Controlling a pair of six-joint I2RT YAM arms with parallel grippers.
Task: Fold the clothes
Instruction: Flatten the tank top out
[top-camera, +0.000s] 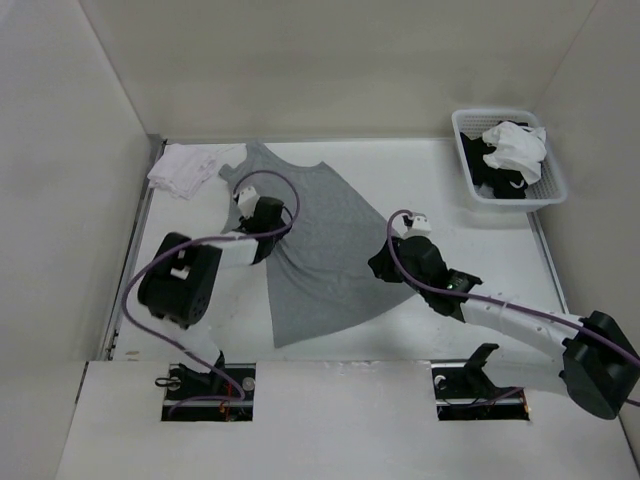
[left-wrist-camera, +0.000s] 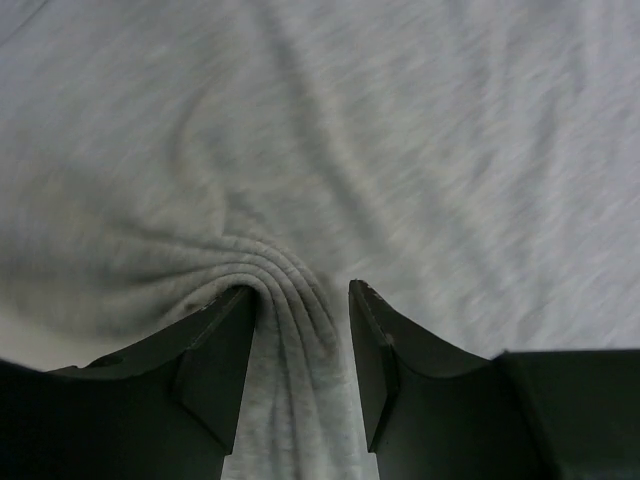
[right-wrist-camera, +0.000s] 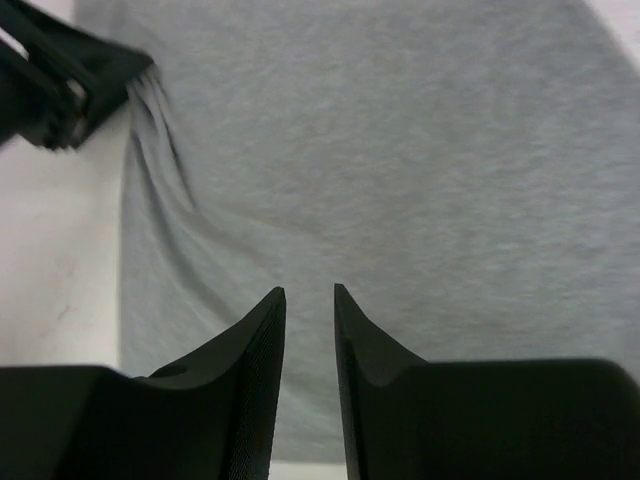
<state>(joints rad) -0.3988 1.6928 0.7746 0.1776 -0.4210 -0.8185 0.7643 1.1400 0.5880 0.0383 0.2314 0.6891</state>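
Left fingers part open, right fingers narrowly apart

You're looking at a robotics lab cell, not a home: a bare white bench is boxed in by plain white panel walls, with a black-and-white left robot arm and right robot arm bolted at its near edge. Laundry lies on it: a plain light grey knit sleeveless top and a white plastic mesh basket.
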